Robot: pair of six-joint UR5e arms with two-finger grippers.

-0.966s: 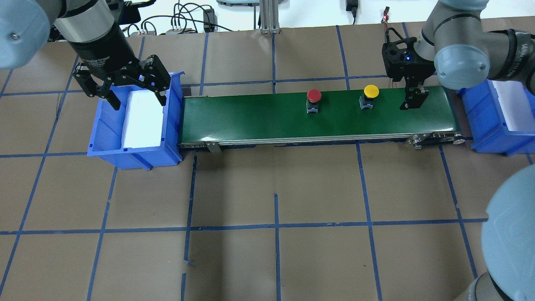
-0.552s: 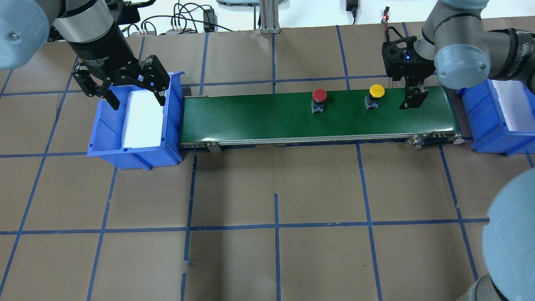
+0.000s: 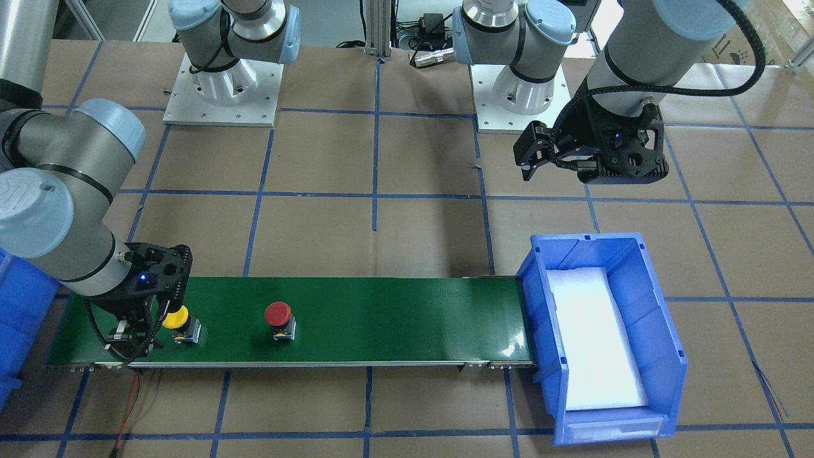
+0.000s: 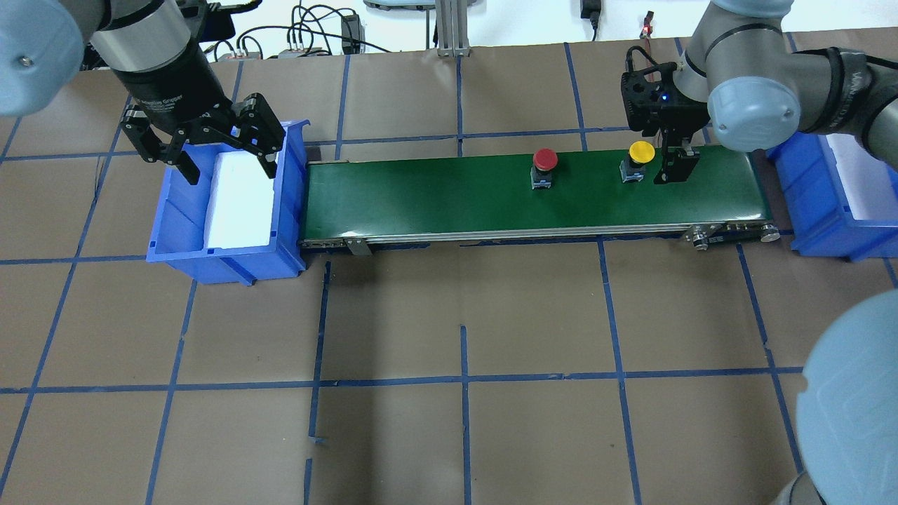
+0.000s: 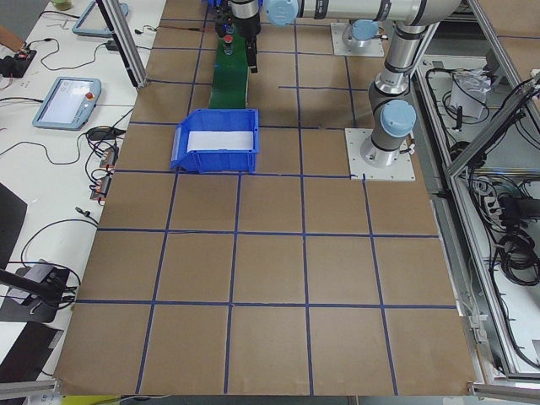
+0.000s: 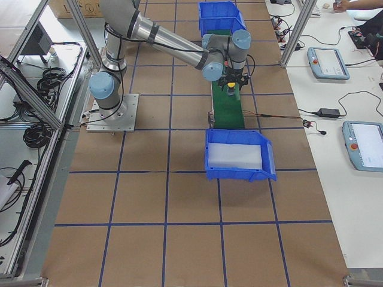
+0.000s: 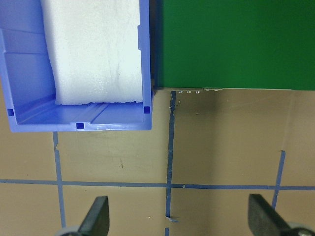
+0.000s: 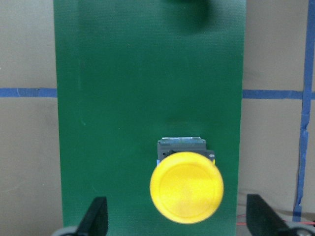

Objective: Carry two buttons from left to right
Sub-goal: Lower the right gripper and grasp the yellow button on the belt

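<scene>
Buttons both stand upright on the green conveyor belt [image 4: 435, 196], toward its right-bin end. The table [image 4: 533, 315] is brown paper with a blue tape grid. The belt runs between the left blue bin [image 4: 175, 235] and the right blue bin [image 4: 807, 207], each lined with white foam. The front and left views show both arm bases on their plates. Only the side views show teach pendants [image 6: 326, 63] on side benches and a person's arm [image 6: 353, 5] at the frame edge. The exterior left view is too far off to make out the buttons. The one readable text is white lettering ending in "Gripper" on the left wrist body, overhead view. Left gripper [image 4: 226, 163] has its fingers spread wide, empty, raised by the left bin. Right gripper [image 3: 137, 334] is also spread and empty, low over the belt. Red button [image 4: 545, 163] is well apart from both grippers. Yellow button [image 4: 641, 154] is just beside the right gripper. The right wrist view puts its cap between the fingertips [image 8: 96, 219], with gaps on both sides.
</scene>
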